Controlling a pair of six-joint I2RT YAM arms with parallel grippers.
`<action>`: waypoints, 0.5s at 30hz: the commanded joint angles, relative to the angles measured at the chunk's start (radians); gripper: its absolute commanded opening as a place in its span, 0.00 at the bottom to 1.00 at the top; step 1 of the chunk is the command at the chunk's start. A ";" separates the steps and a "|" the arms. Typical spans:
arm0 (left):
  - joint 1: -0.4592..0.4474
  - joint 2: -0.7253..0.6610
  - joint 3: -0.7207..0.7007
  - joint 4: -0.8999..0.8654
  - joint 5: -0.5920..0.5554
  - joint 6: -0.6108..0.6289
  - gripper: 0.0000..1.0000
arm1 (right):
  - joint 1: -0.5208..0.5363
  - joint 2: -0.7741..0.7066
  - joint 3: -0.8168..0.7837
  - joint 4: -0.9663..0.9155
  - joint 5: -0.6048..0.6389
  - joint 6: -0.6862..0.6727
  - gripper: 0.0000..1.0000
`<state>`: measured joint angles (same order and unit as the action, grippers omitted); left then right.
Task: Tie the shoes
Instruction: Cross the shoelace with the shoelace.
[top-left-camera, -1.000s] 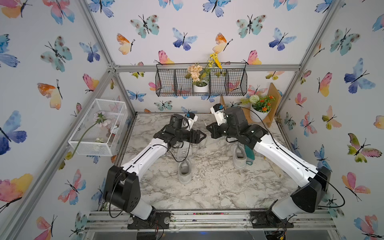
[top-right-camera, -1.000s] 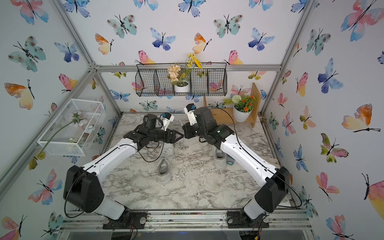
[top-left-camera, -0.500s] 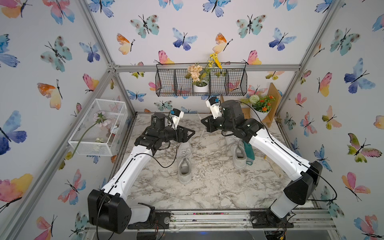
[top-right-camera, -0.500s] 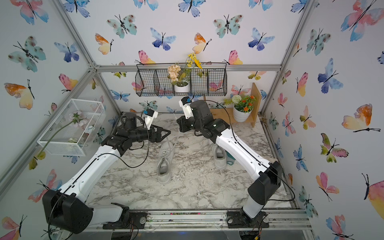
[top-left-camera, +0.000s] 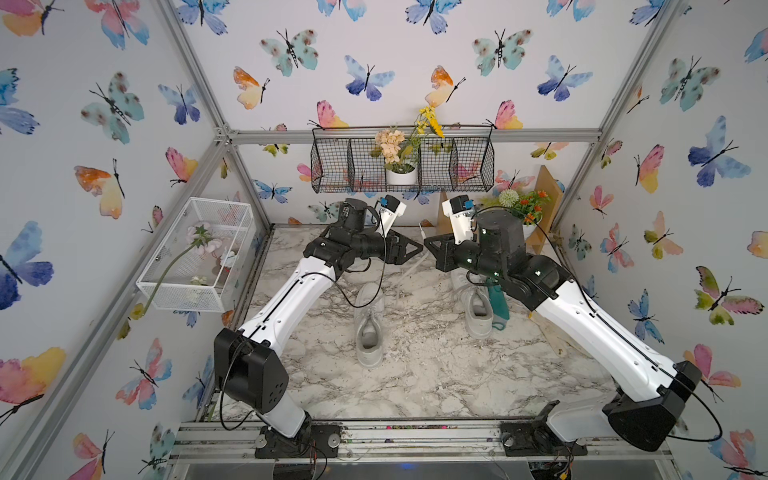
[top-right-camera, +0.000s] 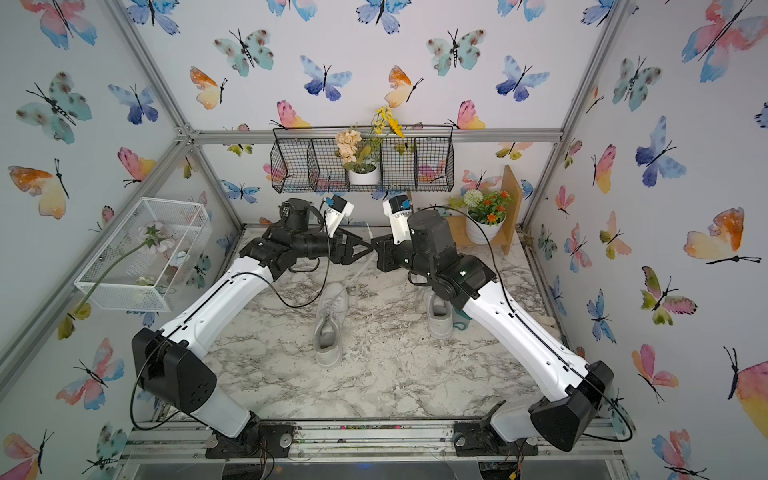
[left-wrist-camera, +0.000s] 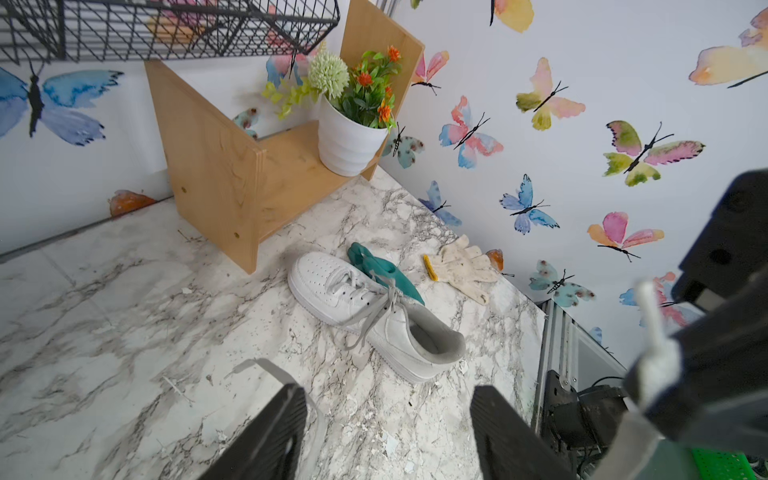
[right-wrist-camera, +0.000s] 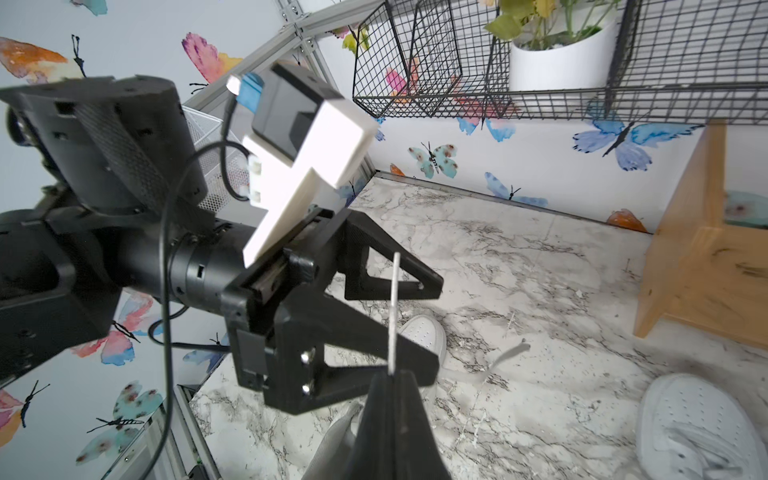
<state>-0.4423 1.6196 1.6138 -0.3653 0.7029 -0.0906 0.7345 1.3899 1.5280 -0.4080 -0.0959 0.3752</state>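
The left gripper (top-left-camera: 419, 249) and right gripper (top-left-camera: 428, 242) sit almost tip to tip, with hardly any room between. Above and beyond hangs the wire basket (top-left-camera: 336, 166). Beneath, a lace (top-left-camera: 409, 270) slants over open marble (top-left-camera: 419, 299) between the shoes (top-left-camera: 369, 328).

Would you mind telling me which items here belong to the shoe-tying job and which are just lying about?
Part of the job:
- white sneaker mid-table
- second white sneaker
- lace end, pinched by the right gripper

Just lying about:
- teal-green glove
- off-white work glove
- potted flowers on the wooden shelf
- black wire basket
- white mesh box
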 joint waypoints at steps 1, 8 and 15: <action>0.000 0.035 0.102 -0.099 0.026 0.057 0.69 | -0.001 -0.016 -0.035 0.018 0.061 0.014 0.02; 0.019 -0.047 0.015 -0.080 -0.008 0.086 0.71 | -0.001 -0.016 -0.033 0.054 0.013 0.008 0.02; 0.197 -0.340 -0.366 0.124 0.121 0.027 0.75 | -0.001 0.078 0.090 0.067 -0.062 -0.024 0.02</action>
<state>-0.3019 1.4136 1.3441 -0.3527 0.7319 -0.0437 0.7345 1.4311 1.5608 -0.3786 -0.1028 0.3717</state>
